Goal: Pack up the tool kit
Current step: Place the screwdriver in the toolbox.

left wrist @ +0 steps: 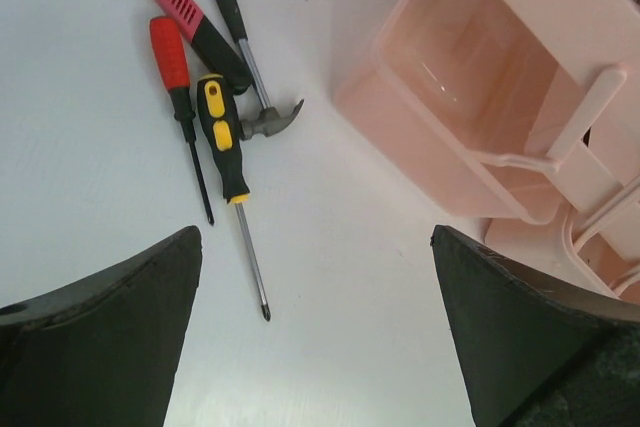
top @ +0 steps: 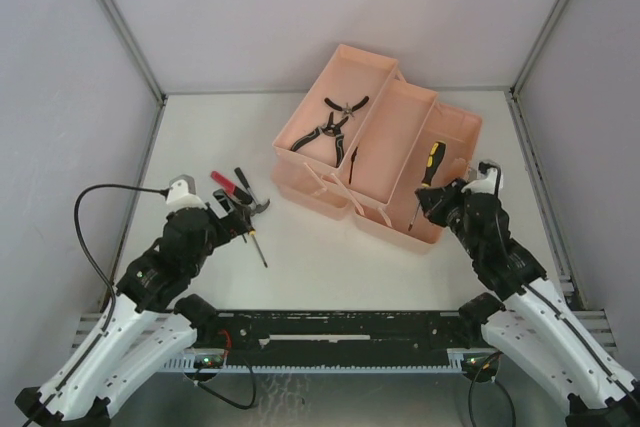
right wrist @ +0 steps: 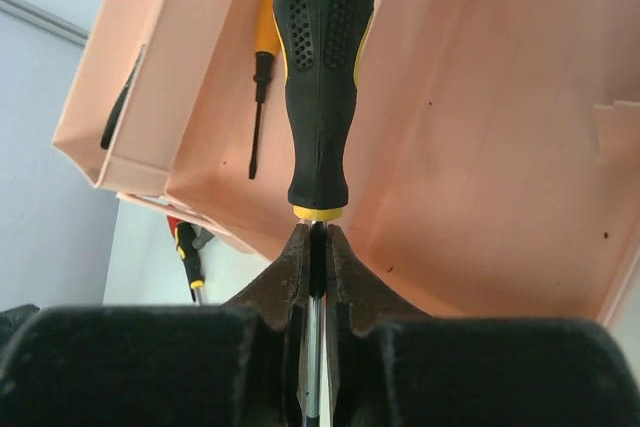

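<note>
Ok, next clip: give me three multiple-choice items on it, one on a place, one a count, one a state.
1. Where are the pliers? A) in a toolbox tray B) outside the box C) held in the air
2. How many screwdrivers lie on the table? A) none B) two C) five
3. The right gripper is: A) wide open B) shut on a screwdriver C) shut on the pliers

1A, the top view shows them in the left tray. 2B, a red screwdriver and a yellow-black screwdriver. 3B, its jaws pinch the shaft.
</note>
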You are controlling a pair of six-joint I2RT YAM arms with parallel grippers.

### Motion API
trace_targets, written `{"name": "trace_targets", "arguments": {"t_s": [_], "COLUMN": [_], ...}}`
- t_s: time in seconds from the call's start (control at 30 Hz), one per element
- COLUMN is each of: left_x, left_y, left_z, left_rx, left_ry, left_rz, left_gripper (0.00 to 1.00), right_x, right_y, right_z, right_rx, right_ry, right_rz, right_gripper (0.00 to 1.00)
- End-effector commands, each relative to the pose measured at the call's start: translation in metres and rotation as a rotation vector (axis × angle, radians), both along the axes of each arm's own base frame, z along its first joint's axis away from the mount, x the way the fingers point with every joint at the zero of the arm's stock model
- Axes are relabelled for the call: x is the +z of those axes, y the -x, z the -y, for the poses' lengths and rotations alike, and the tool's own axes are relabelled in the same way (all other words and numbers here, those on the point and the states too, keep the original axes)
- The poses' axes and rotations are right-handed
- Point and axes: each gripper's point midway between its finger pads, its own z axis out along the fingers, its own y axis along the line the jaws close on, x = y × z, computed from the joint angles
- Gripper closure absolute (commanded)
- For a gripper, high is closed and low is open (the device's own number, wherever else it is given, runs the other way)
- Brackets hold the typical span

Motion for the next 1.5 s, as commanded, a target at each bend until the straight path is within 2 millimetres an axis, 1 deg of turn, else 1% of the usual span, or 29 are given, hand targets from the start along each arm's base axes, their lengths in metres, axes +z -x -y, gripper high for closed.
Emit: {"name": "trace_targets", "arguments": {"t_s": [0.0, 0.03, 0.07, 0.13, 0.2, 0.3, 0.43, 0.57, 0.67, 0.73, 0.83, 0.97, 1.07, 1.1, 1.17, 1.23, 1.27, 1.37, 1.47], "left_x": [-0.006, -0.01, -0.011, -0.006, 0.0, 0.006, -0.001, -0.01, -0.012, -0.013, -0.011, -0.007, -0.004, -0.005, -0.009, -0.012, -0.013, -0.012, -0.01], "left_y": [0.011, 0.011, 0.012, 0.015, 0.017, 0.02, 0.023, 0.026, 0.028, 0.028, 0.028, 0.026, 0.025, 0.024, 0.023, 0.023, 0.023, 0.022, 0.022], "left_z": [0.001, -0.004, -0.005, -0.004, -0.006, -0.013, -0.013, -0.012, -0.015, -0.014, -0.013, -0.014, -0.015, -0.015, -0.015, -0.014, -0.014, -0.015, -0.014], "left_rx": [0.0, 0.031, 0.037, 0.022, 0.016, 0.036, 0.033, 0.027, 0.042, 0.037, 0.03, 0.03, 0.034, 0.037, 0.042, 0.041, 0.04, 0.043, 0.034], "left_ry": [0.051, 0.054, 0.065, 0.084, 0.081, 0.058, 0.057, 0.062, 0.064, 0.076, 0.074, 0.049, 0.033, 0.032, 0.031, 0.035, 0.034, 0.028, 0.022], "left_rz": [-0.044, -0.041, -0.033, -0.014, -0.001, 0.0, -0.021, -0.04, -0.044, -0.041, -0.036, -0.034, -0.044, -0.045, -0.054, -0.057, -0.057, -0.055, -0.057], "left_gripper": [0.0, 0.0, 0.0, 0.0, 0.0, 0.0, 0.0, 0.0, 0.0, 0.0, 0.0, 0.0, 0.0, 0.0, 0.0, 0.0, 0.0, 0.0, 0.0], "right_x": [0.029, 0.031, 0.034, 0.046, 0.056, 0.055, 0.058, 0.041, 0.032, 0.018, -0.001, -0.023, -0.031, -0.032, -0.034, -0.029, -0.027, -0.015, 0.002], "right_y": [-0.019, -0.024, -0.028, -0.034, -0.042, -0.061, -0.081, -0.108, -0.124, -0.137, -0.148, -0.151, -0.149, -0.148, -0.147, -0.144, -0.142, -0.139, -0.134], "right_z": [-0.003, -0.005, -0.004, -0.009, -0.019, -0.03, -0.044, -0.06, -0.077, -0.081, -0.089, -0.103, -0.11, -0.113, -0.118, -0.127, -0.131, -0.13, -0.137], "right_rx": [-0.04, -0.037, -0.045, -0.026, 0.006, 0.003, 0.009, 0.018, 0.054, 0.03, 0.048, 0.107, 0.146, 0.165, 0.195, 0.261, 0.293, 0.288, 0.352], "right_ry": [-0.105, -0.099, -0.093, -0.084, -0.105, -0.131, -0.155, -0.125, -0.12, -0.086, -0.07, -0.067, -0.059, -0.061, -0.065, -0.089, -0.103, -0.117, -0.158], "right_rz": [0.055, 0.069, 0.067, 0.068, 0.082, 0.06, 0.046, -0.041, -0.073, -0.113, -0.181, -0.236, -0.264, -0.265, -0.267, -0.258, -0.258, -0.227, -0.184], "right_gripper": [1.0, 1.0, 1.0, 1.0, 1.0, 1.0, 1.0, 1.0, 1.0, 1.0, 1.0, 1.0, 1.0, 0.96, 0.85, 0.69, 0.68, 0.63, 0.63]}}
